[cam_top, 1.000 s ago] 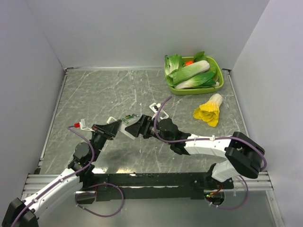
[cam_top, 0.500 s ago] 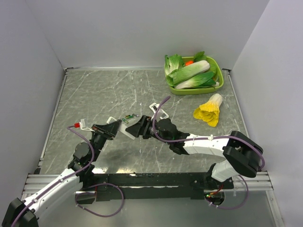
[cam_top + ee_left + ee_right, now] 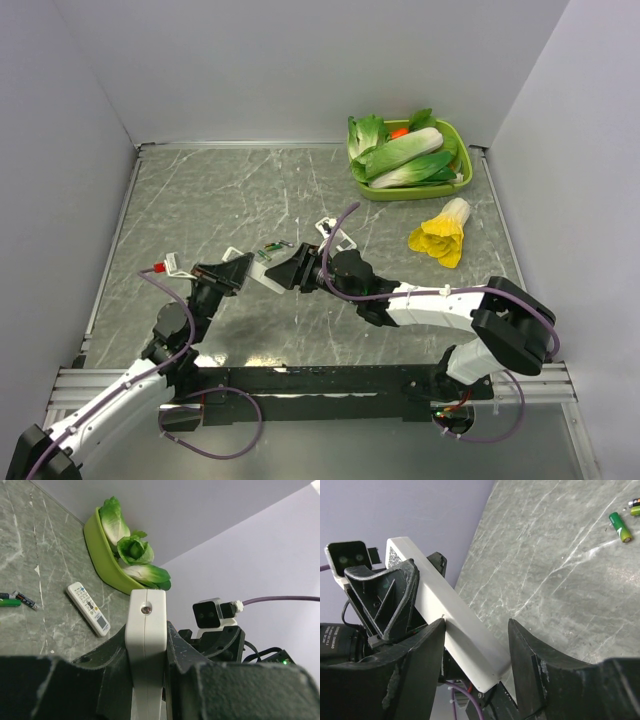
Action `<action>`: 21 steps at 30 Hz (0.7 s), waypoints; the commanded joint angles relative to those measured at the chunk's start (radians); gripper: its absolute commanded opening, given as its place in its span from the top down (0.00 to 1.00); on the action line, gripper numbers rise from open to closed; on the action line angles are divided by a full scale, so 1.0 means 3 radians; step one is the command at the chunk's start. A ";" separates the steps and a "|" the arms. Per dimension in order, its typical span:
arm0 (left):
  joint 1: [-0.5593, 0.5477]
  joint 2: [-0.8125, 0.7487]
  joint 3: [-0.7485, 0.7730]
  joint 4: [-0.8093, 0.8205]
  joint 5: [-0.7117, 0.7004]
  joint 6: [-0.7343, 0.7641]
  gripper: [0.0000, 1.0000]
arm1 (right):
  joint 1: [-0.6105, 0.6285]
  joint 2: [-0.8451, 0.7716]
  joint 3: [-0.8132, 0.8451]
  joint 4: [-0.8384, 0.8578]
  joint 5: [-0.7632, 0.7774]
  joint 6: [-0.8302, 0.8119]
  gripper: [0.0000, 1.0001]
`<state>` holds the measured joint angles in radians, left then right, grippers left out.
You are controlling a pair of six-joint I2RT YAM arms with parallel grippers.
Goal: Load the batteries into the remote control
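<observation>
Two robot arms, the left arm and the right arm, share one grey desk. Two white remotes are in sight: one narrow remote and one wider remote with coloured buttons. Two green batteries lie on the desk, with two darker slim sticks beside them. One green tray carries at least three leafy greens. One yellow-leafed vegetable sits apart.

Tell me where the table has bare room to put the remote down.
Bare: the far left of the table, between the left wall and the green tray. Crowded: the middle, where the left gripper holds the remote, the right gripper around it, batteries nearby.
</observation>
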<state>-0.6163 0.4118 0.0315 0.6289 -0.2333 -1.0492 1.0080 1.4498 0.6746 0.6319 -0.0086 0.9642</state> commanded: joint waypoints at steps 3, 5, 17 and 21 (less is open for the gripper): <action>-0.0012 -0.0401 -0.0586 0.0195 -0.0214 -0.0363 0.98 | 0.0009 -0.0036 -0.0014 -0.0306 0.0162 -0.0095 0.44; -0.0012 -0.0498 -0.0565 0.0128 -0.0235 -0.0404 0.98 | 0.0009 -0.0036 -0.0014 -0.0337 0.0162 -0.0120 0.45; -0.0012 -0.0427 -0.0483 -0.0429 -0.0358 -0.0624 0.98 | 0.0004 -0.0358 0.0052 -0.0562 0.0156 -0.0498 0.42; -0.0012 -0.0304 -0.0468 -0.0368 -0.0332 -0.0609 0.98 | 0.0004 -0.0471 0.0108 -0.0695 0.0116 -0.0652 0.39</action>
<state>-0.6170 0.2932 0.0204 0.4412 -0.3229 -1.1995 1.0119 1.3739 0.6746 0.4873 0.0124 0.8452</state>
